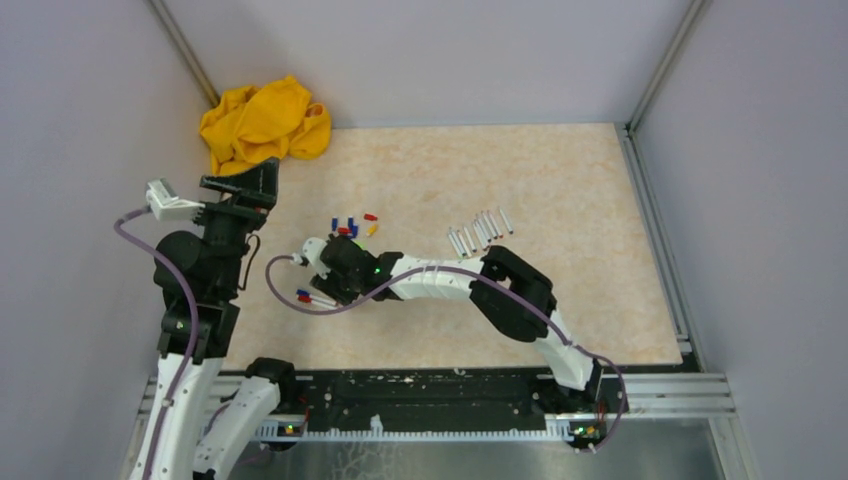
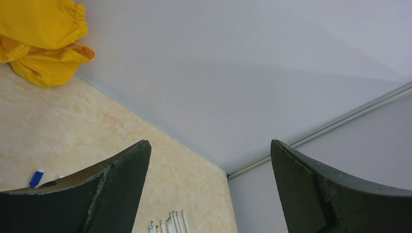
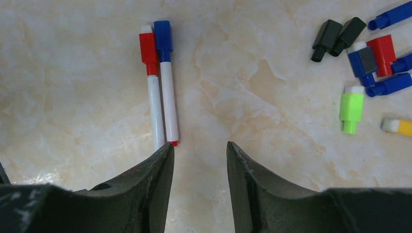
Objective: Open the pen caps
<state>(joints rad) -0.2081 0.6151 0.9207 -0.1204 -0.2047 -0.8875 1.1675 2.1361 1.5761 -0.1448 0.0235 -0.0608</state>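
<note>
Two capped markers lie side by side on the table, one with a red cap [image 3: 148, 47] and one with a blue cap [image 3: 163, 35]; they also show in the top view [image 1: 312, 297]. My right gripper [image 3: 200, 145] is open and empty, low over the table just short of the markers' tail ends, its left finger next to them. It also shows in the top view [image 1: 338, 285]. Several loose caps [image 1: 350, 226] lie apart: black [image 3: 333, 36], red [image 3: 381, 54], blue [image 3: 386, 85], green [image 3: 351, 108], yellow [image 3: 401, 127]. My left gripper [image 2: 209, 145] is open, empty, raised at the left [image 1: 243, 185].
A row of several uncapped white barrels [image 1: 480, 232] lies right of centre and shows in the left wrist view [image 2: 170, 225]. A crumpled yellow cloth [image 1: 262, 122] sits in the back left corner. Grey walls close in the table [image 1: 560, 300] on three sides.
</note>
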